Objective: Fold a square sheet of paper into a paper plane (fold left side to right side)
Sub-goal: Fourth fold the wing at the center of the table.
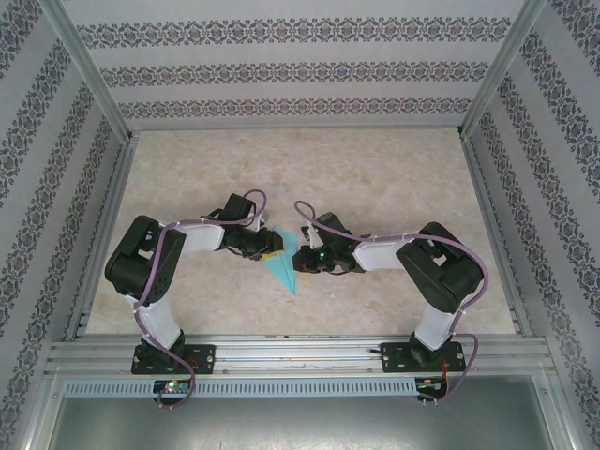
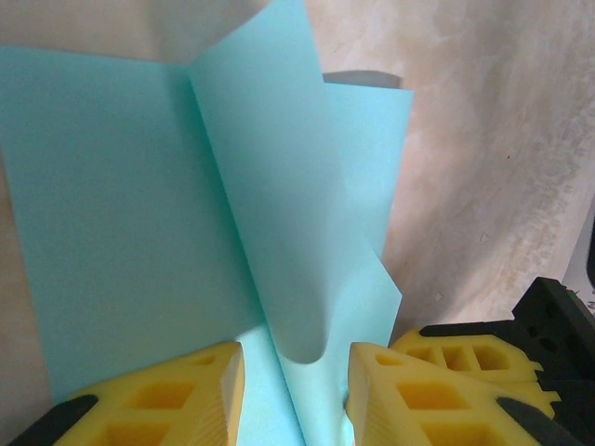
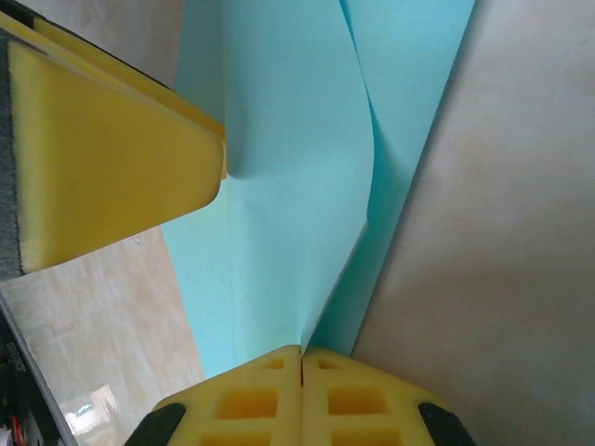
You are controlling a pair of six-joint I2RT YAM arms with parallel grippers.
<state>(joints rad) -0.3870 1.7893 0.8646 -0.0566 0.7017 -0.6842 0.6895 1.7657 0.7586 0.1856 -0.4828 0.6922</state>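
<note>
One table (image 1: 375, 178) carries the whole job. On it the left arm (image 1: 155, 272) and right arm (image 1: 441, 272) bend inward until their wrists nearly meet at its middle. Between them lies the paper (image 1: 284, 264), creased to a slim kite shape. Its long axis runs from the far side toward the arm bases, with the sharp point at the near end. The left gripper (image 1: 265, 246) comes onto it from its left edge and the right gripper (image 1: 306, 261) from its right edge. Neither arm is clearly nearer; both are at the sheet.

From the left wrist, the left jaws are spread. Their fingers (image 2: 158, 400) stand on either side of a raised flap (image 2: 270, 204), which rises between them and curls at its near end without being squeezed. From the right wrist, the right jaws are pressed together and the flap's lower corner runs straight into the seam between them, so I judge they are pinching that corner. One left fingertip (image 3: 209, 158) touches the flap's face higher up.

The coming move, as I read it, turns on the crease along the long axis. The flap hinges on that line and its free corner is in the right jaws, so it has to swing across the axis toward the right side. The spread left fingers straddle the hinge and could steady the sheet. The flap bows softly, so it may buckle rather than land flat
</note>
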